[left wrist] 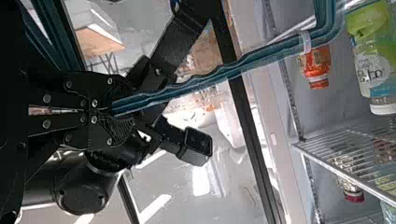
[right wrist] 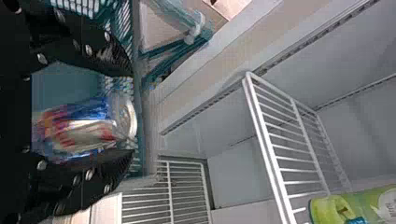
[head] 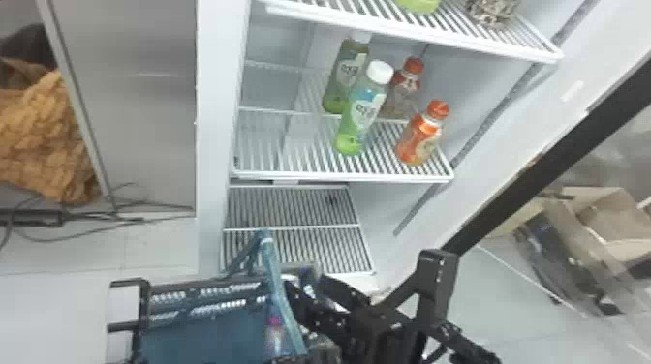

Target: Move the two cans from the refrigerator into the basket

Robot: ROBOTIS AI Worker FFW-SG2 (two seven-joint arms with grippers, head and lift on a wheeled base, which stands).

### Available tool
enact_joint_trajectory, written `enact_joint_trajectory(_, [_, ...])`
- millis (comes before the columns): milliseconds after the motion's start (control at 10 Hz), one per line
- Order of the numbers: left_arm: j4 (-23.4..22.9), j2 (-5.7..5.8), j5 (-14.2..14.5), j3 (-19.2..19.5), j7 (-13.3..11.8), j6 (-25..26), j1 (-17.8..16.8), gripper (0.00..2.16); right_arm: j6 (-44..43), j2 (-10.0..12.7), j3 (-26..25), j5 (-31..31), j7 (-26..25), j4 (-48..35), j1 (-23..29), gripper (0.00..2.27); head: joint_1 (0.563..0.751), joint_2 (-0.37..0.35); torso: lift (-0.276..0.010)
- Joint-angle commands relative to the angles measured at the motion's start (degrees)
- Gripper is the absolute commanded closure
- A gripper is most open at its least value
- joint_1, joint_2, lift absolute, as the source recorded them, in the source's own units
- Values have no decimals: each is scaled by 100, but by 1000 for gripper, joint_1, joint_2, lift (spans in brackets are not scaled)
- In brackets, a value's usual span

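We have a silver, red and blue can (right wrist: 84, 133) at the teal basket (head: 203, 336).
Our right gripper (head: 306, 283) is wide open around it; our left gripper (head: 306, 356) pinches the handle (left wrist: 210, 80). Bottles (head: 363, 116) stand on wire shelves (head: 310, 175).

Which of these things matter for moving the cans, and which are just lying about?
For the job:
can
right pincer, open around it
basket
left pincer, gripping its handle
refrigerator

Just about:
green bottles
orange-capped bottles
brown cloth
cables
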Motion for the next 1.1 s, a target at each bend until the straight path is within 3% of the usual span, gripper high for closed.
enact_joint_trajectory(0, [-2,0,11,0,0,8,-1,1207,-219,1,0,38,74,50,-13,384,695,-350,-276])
enact_joint_trajectory(600, [-2,0,11,0,-9,8,14,1207,-2146,27,0,838,109,-217,198,383,695,-350,-276])
enact_joint_trajectory(1000, [-2,-9,11,0,-9,22,14,1207,-3749,18,148,1204,-137,-232,352,380,695,-350,-276])
